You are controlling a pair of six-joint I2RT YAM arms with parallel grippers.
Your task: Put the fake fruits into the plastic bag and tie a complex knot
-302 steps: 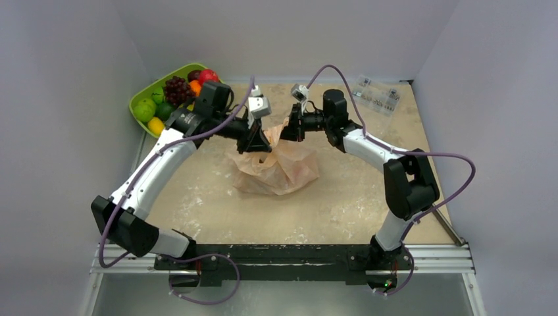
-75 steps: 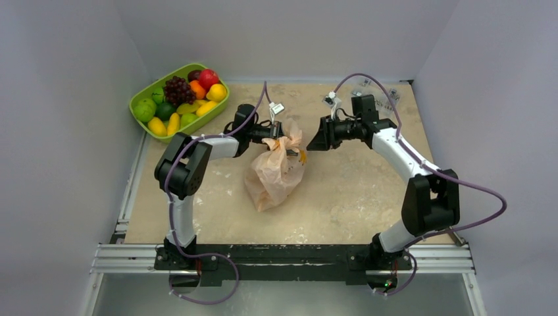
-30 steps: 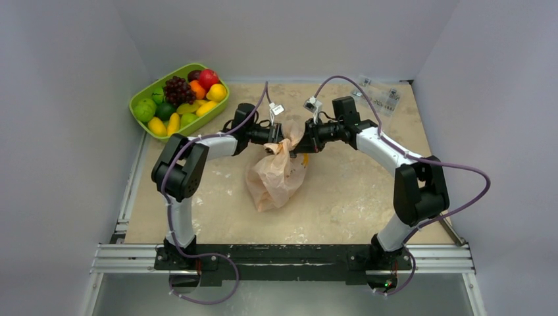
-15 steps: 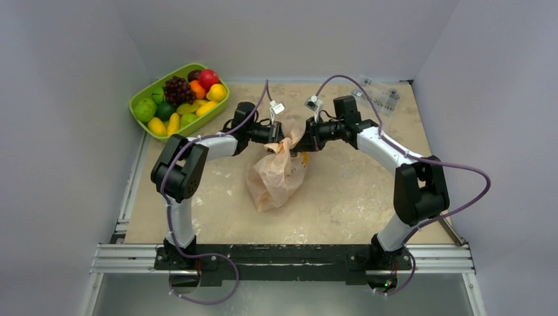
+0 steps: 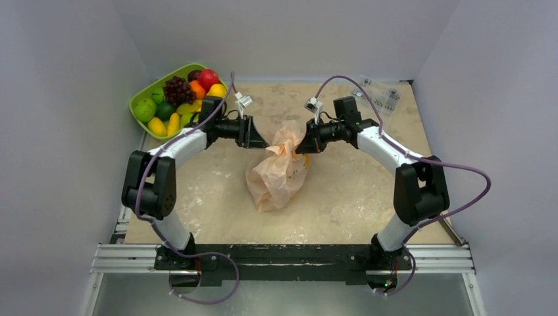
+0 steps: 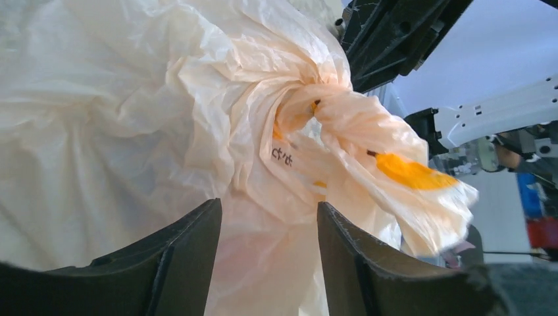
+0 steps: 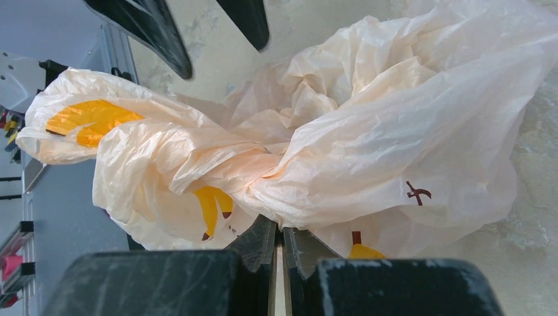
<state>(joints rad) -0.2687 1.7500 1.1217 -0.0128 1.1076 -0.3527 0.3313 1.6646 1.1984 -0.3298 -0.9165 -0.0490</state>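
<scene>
Table, pale and scuffed. Plastic bag sat mid-table, bulging, neck gathered up. Lime tray at far left corner, fake fruits piled in it. Left gripper just left of the bag's top, jaws about half parted, nothing between them. Right gripper at the top's right side, jaws pressed together on a fold of film. Knot between the two grippers.

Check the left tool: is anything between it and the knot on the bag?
Nothing visible does. The left tool is open, facing the knot at the top of the bag, with only air between them. The right tool pinches the bag from the opposite side.
</scene>
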